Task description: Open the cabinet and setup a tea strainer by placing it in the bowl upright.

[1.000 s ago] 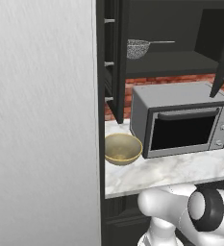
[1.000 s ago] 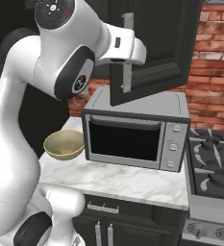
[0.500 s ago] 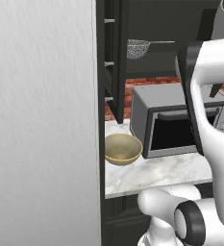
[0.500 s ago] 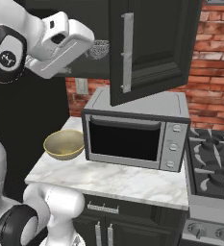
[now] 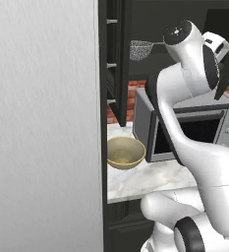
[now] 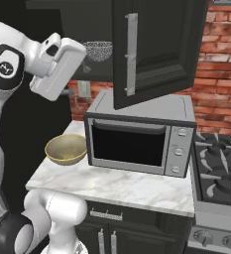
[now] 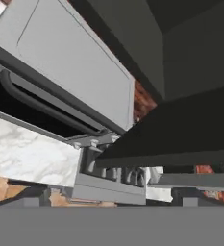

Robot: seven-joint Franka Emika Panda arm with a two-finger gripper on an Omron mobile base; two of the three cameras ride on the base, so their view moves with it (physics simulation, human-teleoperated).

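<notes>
Left base view: the tea strainer point(image 5: 141, 49) sits on a dark shelf inside the open cabinet point(image 5: 120, 64), in the upper middle of the frame. Its round grey mesh basket stands mouth up, and its thin wire handle runs level toward the right, so the long axis lies across the picture. The white arm rises just right of it; the hand at the upper right is near the strainer's handle side, apart from it as far as this angle shows. The olive-yellow bowl point(image 5: 125, 152) rests on the marble desk point(image 5: 150, 177) at centre, left of the grey microwave point(image 5: 185, 129).

Right base view: the strainer point(image 6: 98, 50) appears at the upper middle, a pale mesh cup on the shelf, just right of the white hand. The cabinet door point(image 6: 154, 49) hangs open above the microwave point(image 6: 139, 136). The bowl point(image 6: 66, 149) lies at centre left on the desk point(image 6: 112, 183).

Hand view: the microwave point(image 7: 70, 72) top and the desk point(image 7: 27, 153) fill the left; the cabinet's point(image 7: 180, 96) dark underside crosses the right. The end effector's jaws stand wide apart, holding nothing.
</notes>
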